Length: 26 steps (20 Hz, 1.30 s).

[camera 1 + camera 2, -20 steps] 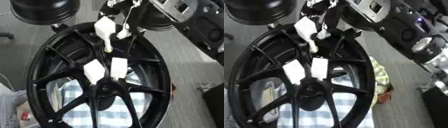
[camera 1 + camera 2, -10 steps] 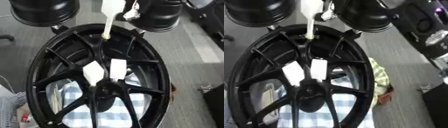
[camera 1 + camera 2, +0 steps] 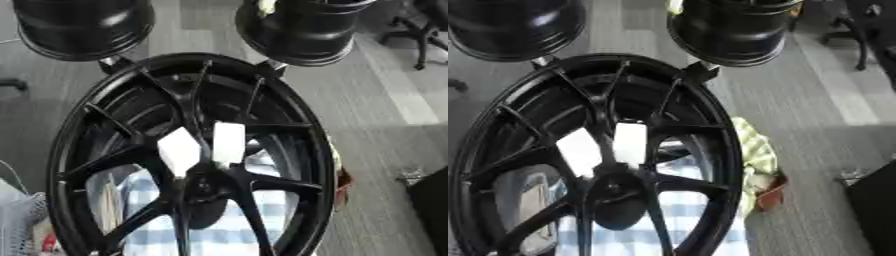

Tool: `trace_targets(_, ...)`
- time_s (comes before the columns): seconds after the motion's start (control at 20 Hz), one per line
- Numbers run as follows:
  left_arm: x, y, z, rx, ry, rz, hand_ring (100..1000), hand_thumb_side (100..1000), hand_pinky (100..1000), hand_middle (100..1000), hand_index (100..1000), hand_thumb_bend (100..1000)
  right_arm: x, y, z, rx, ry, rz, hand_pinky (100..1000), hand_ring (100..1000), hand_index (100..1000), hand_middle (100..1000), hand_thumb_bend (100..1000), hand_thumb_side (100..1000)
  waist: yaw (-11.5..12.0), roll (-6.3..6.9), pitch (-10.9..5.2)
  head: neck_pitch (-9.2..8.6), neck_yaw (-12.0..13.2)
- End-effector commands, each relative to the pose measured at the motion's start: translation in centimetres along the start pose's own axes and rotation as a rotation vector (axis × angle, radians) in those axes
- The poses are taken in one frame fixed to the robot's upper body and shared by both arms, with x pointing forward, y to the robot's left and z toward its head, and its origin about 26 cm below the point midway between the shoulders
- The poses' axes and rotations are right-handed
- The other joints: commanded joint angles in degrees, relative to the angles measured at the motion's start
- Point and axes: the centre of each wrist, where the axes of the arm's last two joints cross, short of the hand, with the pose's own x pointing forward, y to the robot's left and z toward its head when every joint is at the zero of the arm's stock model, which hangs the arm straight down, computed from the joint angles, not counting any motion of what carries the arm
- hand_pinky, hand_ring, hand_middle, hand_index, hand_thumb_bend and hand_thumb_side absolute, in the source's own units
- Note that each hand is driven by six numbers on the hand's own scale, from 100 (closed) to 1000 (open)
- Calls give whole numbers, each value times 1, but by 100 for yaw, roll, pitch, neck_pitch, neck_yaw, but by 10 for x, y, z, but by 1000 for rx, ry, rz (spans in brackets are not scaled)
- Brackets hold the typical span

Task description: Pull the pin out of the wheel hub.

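A black wheel [image 3: 188, 165] fills the middle and lower part of both views, lying flat with its spokes running out from the hub [image 3: 203, 186] at lower centre. Two white pins [image 3: 178, 150] [image 3: 229, 143] stick up side by side just above the hub, the left one tilted, the right one upright, each between spokes. Through the gaps in the spokes shows a blue-and-white checked cloth [image 3: 254, 235] at the bottom of the frame.

Across the top sit two black round drums: one [image 3: 83, 25] in the upper left and another [image 3: 302, 27] in the upper right, each just above the wheel's rim. At the very top edge of the right drum a small pale patch [image 3: 267, 6] shows, too little to tell what it is.

Neither hand can be made out in either view, so how the fingers stand cannot be told.

The right eye view shows a yellow-green striped cloth [image 3: 756, 160] and a reddish box [image 3: 770, 195] to the right of the rim; in the left eye view the rim hides nearly all of them. The left eye view alone shows a pale mesh basket [image 3: 19, 220] in the lower left corner. Grey floor [image 3: 385, 125] lies to the right.
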Motion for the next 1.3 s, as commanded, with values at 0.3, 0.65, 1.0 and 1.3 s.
trace_targets(0.3, 7, 8, -7, 7, -44, -39, 877, 728, 776, 736, 881, 312, -69, -59, 104, -345, 371, -34, 809, 687, 471, 392, 100, 100, -45, 63, -111, -171, 226)
trace_targets(0.65, 7, 7, -8, 1, -48, -34, 877, 730, 776, 736, 881, 311, -116, -70, 171, -584, 635, -84, 810, 692, 486, 407, 100, 100, 15, 50, -67, -219, 301)
trace_targets(1.0, 7, 7, -8, 2, -46, -33, 877, 730, 777, 736, 881, 311, -147, -65, 195, -717, 870, -108, 831, 796, 768, 752, 403, 167, 29, 69, -54, -242, 339)
trace_targets(1.3, 7, 6, -8, 1, -46, -33, 877, 729, 777, 736, 882, 312, -163, -53, 187, -771, 997, -44, 859, 903, 925, 921, 424, 400, 16, 94, -61, -197, 268)
